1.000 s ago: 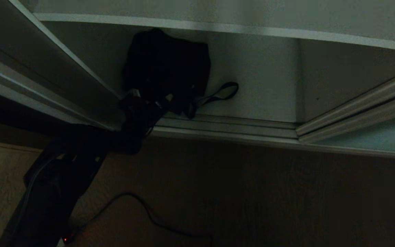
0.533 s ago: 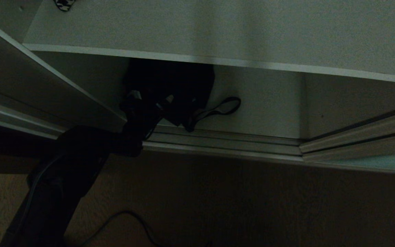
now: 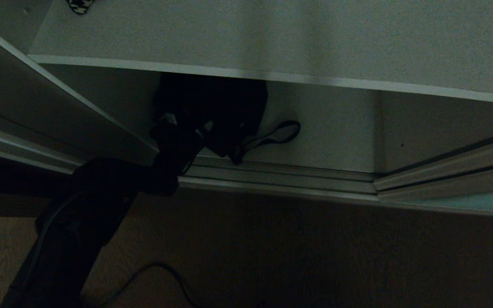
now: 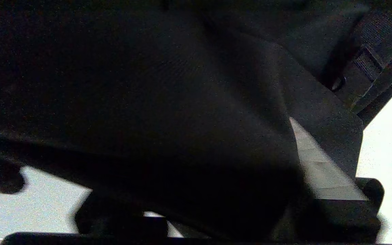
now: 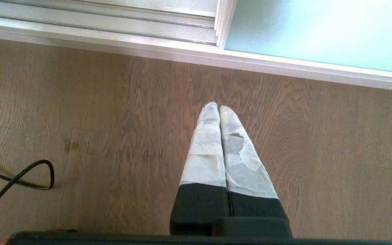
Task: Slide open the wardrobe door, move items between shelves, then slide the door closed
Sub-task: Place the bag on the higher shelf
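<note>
While the right gripper (image 5: pixel 218 108) is hanging pressed shut above the floor (image 5: pixel 114 136), the left gripper (image 3: pixel 186 126) is closing around the black bag (image 3: pixel 216 111), grip uncertain.

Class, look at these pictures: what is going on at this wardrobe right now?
The left gripper reaches into the open wardrobe, against the black bag on the bottom shelf; a firm grip cannot be confirmed. The sliding door stands off to the right. The right gripper hangs shut over the wooden floor, idle.

Brown wood-grain floor (image 5: pixel 114 136) below wardrobe; black cable (image 5: pixel 19 180) looped on it, near track.
</note>
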Motion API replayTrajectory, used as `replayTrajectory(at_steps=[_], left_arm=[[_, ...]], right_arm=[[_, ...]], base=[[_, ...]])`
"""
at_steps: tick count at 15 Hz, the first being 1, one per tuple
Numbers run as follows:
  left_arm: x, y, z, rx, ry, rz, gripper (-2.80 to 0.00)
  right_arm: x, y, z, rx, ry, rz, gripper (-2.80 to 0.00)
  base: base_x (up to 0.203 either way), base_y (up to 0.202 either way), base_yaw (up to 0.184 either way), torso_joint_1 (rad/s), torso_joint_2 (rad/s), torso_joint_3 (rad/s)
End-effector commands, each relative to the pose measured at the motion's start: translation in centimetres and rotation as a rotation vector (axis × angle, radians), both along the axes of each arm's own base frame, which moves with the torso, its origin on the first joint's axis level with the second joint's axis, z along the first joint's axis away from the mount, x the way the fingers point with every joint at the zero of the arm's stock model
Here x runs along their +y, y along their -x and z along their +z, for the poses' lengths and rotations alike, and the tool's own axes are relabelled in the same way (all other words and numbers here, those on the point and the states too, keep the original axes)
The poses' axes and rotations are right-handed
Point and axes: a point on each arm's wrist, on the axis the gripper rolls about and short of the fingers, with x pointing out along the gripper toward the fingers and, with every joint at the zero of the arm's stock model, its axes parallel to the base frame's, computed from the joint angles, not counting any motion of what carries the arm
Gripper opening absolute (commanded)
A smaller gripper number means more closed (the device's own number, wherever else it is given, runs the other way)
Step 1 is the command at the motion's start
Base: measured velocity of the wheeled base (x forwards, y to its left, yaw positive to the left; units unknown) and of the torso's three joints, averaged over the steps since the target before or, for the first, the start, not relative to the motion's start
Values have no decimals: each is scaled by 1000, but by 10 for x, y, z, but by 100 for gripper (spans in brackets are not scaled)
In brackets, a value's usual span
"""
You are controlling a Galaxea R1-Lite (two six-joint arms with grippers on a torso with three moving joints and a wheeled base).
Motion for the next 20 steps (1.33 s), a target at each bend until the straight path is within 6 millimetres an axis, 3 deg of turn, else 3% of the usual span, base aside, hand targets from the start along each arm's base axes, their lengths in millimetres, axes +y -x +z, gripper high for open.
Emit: replayTrajectory(at_steps=[1, 8, 13, 18, 20], left_arm=[[0, 0, -1, -2, 5, -2, -280], [-11, 5, 9, -23, 8, -19, -280], [-37, 17, 29, -22, 27, 9, -280], [-41, 28, 44, 161, -49, 16, -280], [-42, 29, 35, 251, -181, -61, -280]], right_arm=[[0, 0, 0, -3, 0, 0, -280], [0, 0, 0, -3, 0, 0, -280], [0, 0, 0, -3, 0, 0, -280], [0, 0, -1, -2, 0, 0, -280], [0, 0, -1, -1, 0, 0, -280]], base=[[0, 0, 0, 0, 0, 0], [0, 0, 0, 0, 0, 0], [0, 0, 0, 0, 0, 0], [0, 0, 0, 0, 0, 0], [0, 0, 0, 0, 0, 0]])
